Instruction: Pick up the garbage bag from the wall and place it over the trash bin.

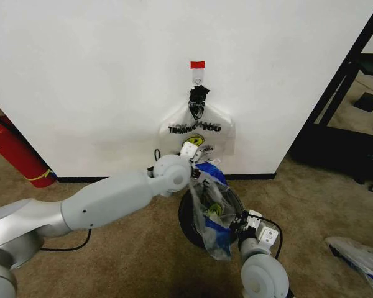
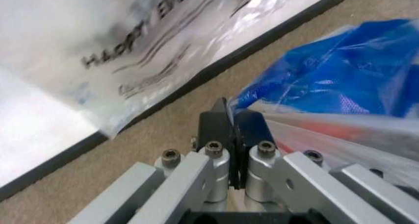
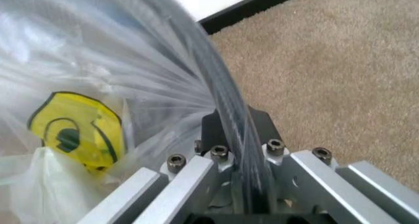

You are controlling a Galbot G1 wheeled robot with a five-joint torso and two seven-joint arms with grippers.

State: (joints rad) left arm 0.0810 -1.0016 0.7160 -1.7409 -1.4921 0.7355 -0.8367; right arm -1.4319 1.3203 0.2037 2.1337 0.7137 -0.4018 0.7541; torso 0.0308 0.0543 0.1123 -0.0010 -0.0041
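A: Crinkly translucent plastic, that's your garbage bag (image 1: 210, 214). From the head camera you see it stretched over the trash bin (image 1: 188, 218), which stands on the carpet (image 1: 112, 267) just in front of the wall (image 1: 81, 74). Your left gripper (image 1: 193, 162) holds the bag's far edge near the baseboard; your right gripper (image 1: 237, 223) holds the near edge.

B: And the white "THANK YOU" bag (image 1: 199, 131)?

A: On the hook (image 1: 198, 79) under the red tape, behind the bin. A fire extinguisher (image 1: 15, 154) leans at your far left.

B: Left wrist view?

A: The left gripper (image 2: 230, 123) has its 2 jaws pressed together, pinching the garbage bag (image 2: 340, 72) at its blue edge, baseboard (image 2: 216, 67) behind.

B: Right wrist?

A: The right gripper (image 3: 239, 131) is clamped on a taut fold of the garbage bag (image 3: 98, 77), yellow smiley (image 3: 78, 128) beside it.
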